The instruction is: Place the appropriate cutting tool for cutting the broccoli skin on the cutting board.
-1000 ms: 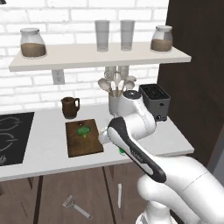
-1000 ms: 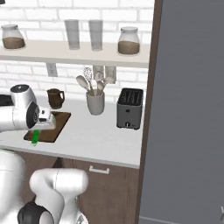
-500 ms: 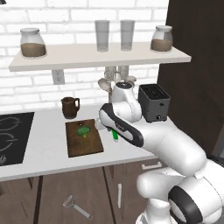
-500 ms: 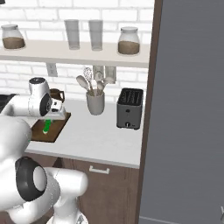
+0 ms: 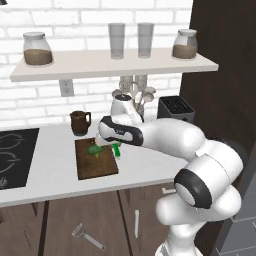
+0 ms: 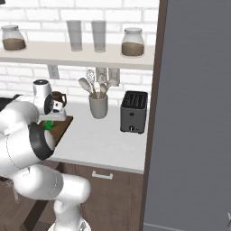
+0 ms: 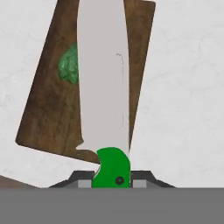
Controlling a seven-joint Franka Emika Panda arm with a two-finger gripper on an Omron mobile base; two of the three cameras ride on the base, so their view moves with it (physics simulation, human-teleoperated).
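Arm: bent low over the counter (image 5: 55, 170), wrist pointing down.
End effector (image 7: 112, 180): pinching the knife (image 7: 105, 87) by its green handle.
Below it: cutting board (image 7: 48, 109), broccoli (image 7: 69, 65) beside the blade.

My left base camera sits behind the arm, looking forward and down over the desk (image 5: 55, 170) from the left. My right base camera does the same from the right, standing nearer the toaster (image 6: 133, 112). Both share the shelf (image 5: 115, 64), the utensil holder (image 6: 98, 106) and the cutting board (image 5: 96, 158). My hand camera looks down along the knife (image 7: 104, 83), close above the board.
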